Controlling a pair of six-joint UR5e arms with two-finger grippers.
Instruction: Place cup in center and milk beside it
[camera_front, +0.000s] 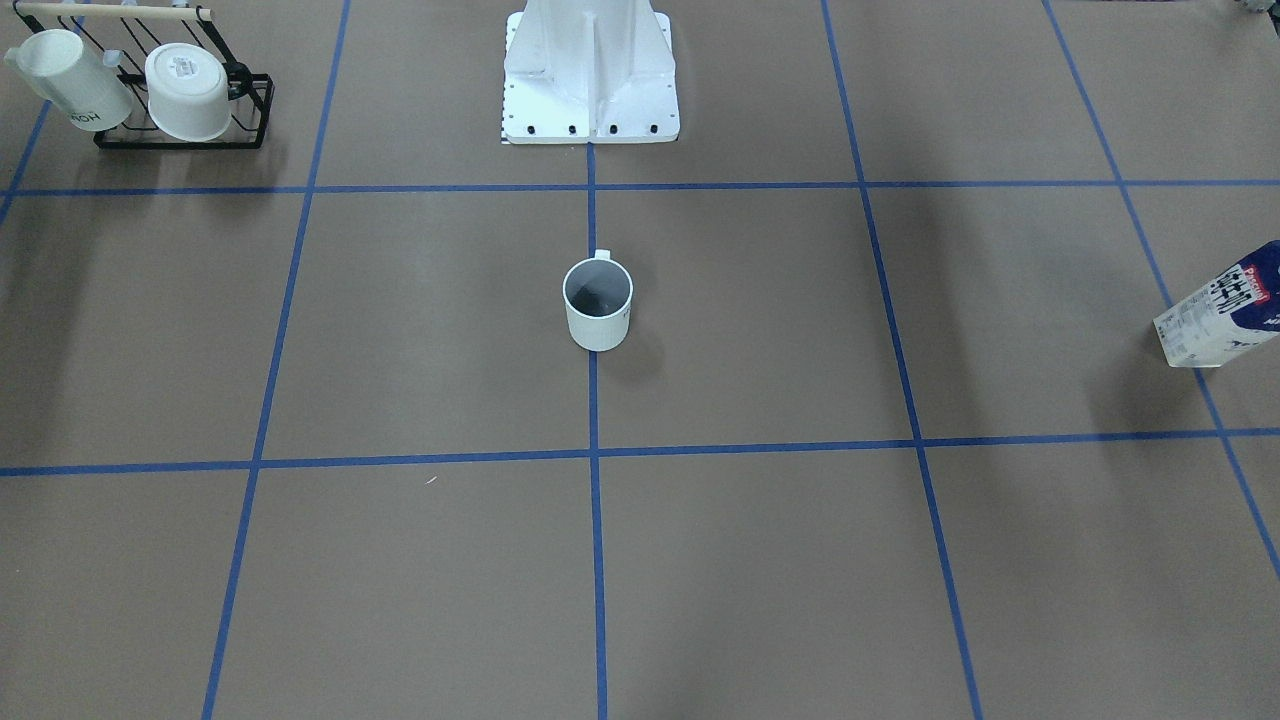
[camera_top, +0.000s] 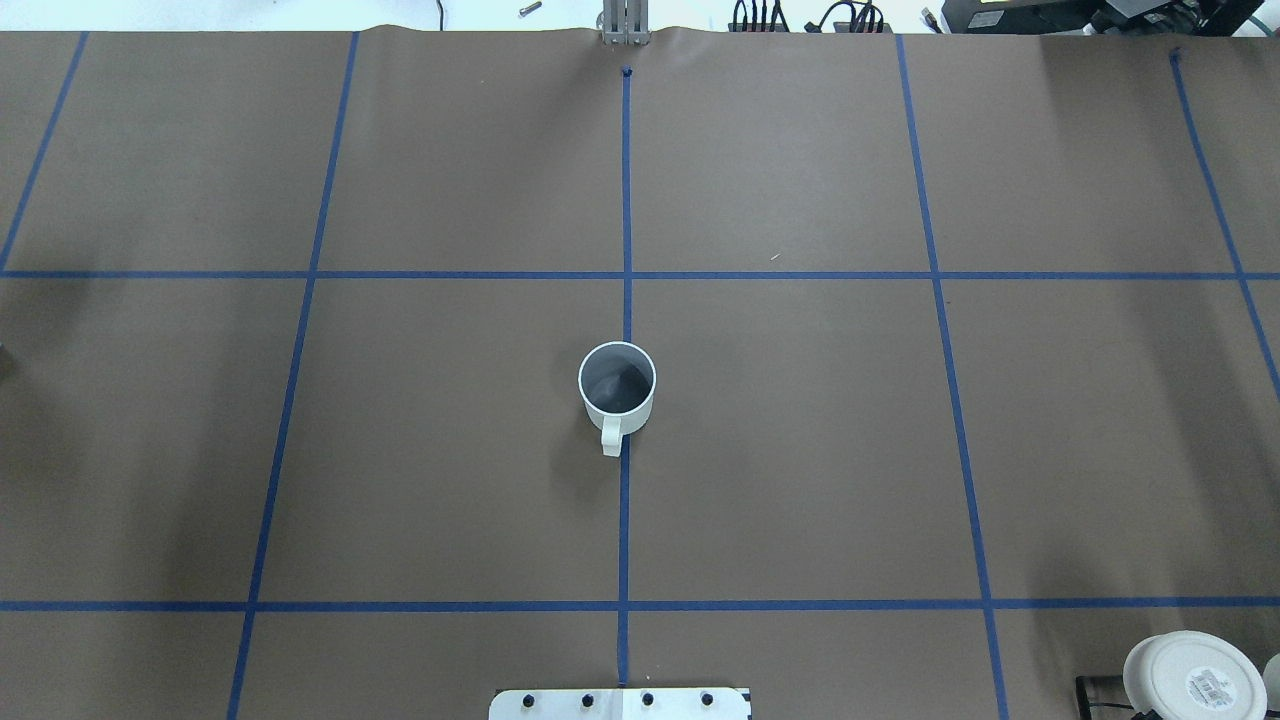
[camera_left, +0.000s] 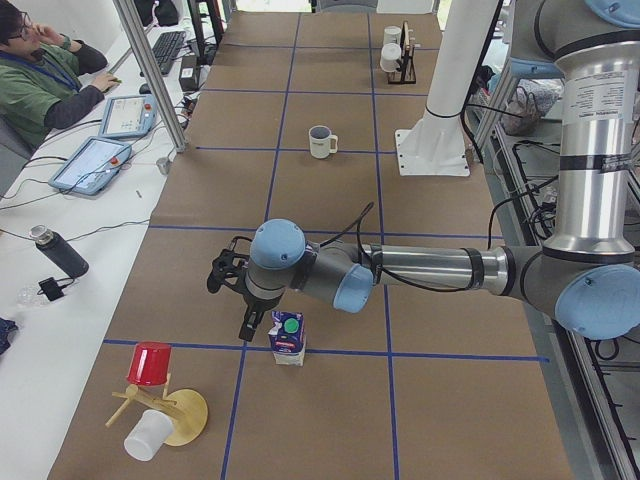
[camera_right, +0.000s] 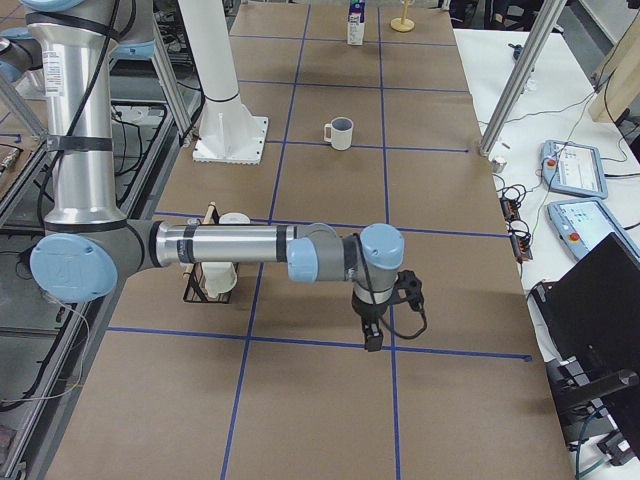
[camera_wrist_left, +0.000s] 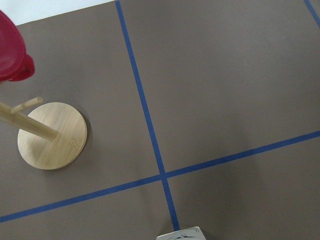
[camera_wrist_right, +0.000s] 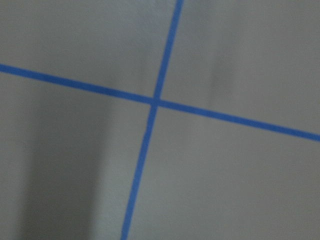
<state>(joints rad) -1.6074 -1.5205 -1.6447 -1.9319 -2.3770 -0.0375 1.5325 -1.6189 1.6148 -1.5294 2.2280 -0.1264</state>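
Front-facing view: the cup (camera_front: 598, 303) stands upright on the middle tape line of the counter (camera_front: 760, 560), so we'd call the centre part done. The milk (camera_front: 1222, 310) sits way out at the right edge, well apart from the cup. No pincer shows here.

Overhead: the cup (camera_top: 617, 388), with its handle toward the robot base, and a bit of the cup rack in the bottom-right corner. The milk is out of frame.

Left side view: the left pincer (camera_left: 246, 330) hangs pointing down, just beside the milk (camera_left: 288, 338). We can't tell whether it's released or clenched. The mug tree (camera_left: 170, 415) stands near, so we'd swing away from it.

Right side view: the right pincer (camera_right: 372, 340) hovers over bare counter, well apart from both things. We can't tell its state either.

Left wrist: only a corner of the milk (camera_wrist_left: 181, 234) peeks in at the bottom edge, so we'd line up first. Then we'd grab the body below the green cap, keep it upright, and set it beside the cup without bumping it.

Right wrist: only blurry tape lines.
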